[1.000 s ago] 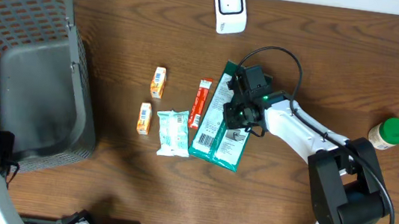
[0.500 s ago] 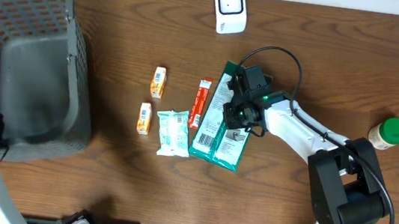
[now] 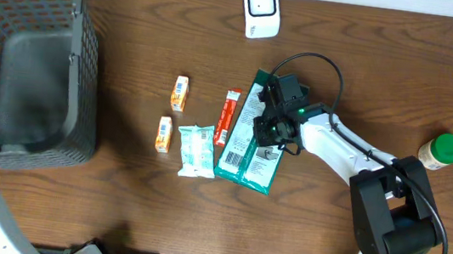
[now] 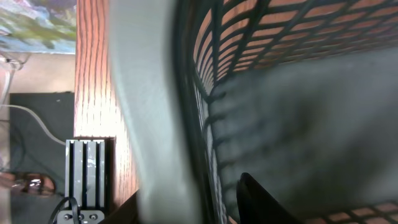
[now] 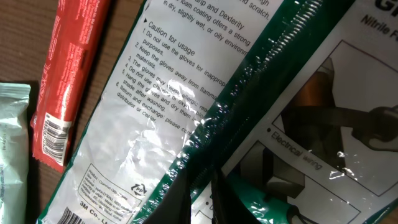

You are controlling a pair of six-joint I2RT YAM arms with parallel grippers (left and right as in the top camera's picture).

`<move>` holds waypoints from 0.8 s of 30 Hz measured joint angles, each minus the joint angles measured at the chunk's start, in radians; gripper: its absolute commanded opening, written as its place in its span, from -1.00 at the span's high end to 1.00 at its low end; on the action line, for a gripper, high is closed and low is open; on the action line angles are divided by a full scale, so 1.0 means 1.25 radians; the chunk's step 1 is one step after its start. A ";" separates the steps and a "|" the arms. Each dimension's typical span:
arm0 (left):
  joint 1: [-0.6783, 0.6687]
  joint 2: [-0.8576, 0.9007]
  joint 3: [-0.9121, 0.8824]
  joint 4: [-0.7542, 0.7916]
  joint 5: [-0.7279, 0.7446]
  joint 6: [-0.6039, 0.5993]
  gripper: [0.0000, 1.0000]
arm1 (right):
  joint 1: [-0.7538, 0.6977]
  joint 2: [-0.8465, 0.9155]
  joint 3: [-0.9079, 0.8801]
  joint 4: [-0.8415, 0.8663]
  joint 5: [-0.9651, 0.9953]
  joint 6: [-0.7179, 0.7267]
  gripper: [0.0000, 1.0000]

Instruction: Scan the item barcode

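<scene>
Brown wooden table (image 3: pixel 370 66), contents:
- Grey plastic mesh basket (image 3: pixel 38 54): far left.
- White boxy barcode scanner (image 3: pixel 260 9): rear centre.
- Two small orange cartons: left of centre, one (image 3: pixel 180 93) behind the other (image 3: pixel 164 134).
- Pale green soft packet (image 3: pixel 196 150): right of the front carton.
- Red bar wrapper (image 3: pixel 228 117): behind-right of that packet.
- Green-and-white plastic glove packet (image 3: pixel 245 150): just beside the wrapper, on its right.
- Green-lidded round jar (image 3: pixel 440 151): far right, well apart.

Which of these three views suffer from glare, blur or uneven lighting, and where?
Right wrist: print is sharp, but glare streaks the glove packet's plastic. Left wrist: basket mesh is blurred, table strip glows bright. Overhead: sharp, evenly lit, soft shadows.
</scene>
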 measured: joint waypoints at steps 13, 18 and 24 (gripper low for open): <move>0.002 0.069 0.005 0.130 0.001 0.061 -0.28 | 0.000 0.000 0.000 0.000 0.000 0.000 0.76; 0.001 0.069 0.005 0.134 0.004 0.094 -0.75 | 0.000 0.000 0.000 0.002 -0.003 -0.004 0.32; 0.001 0.068 0.052 0.103 0.008 0.119 -0.89 | 0.000 0.000 0.000 0.009 -0.010 -0.003 -0.14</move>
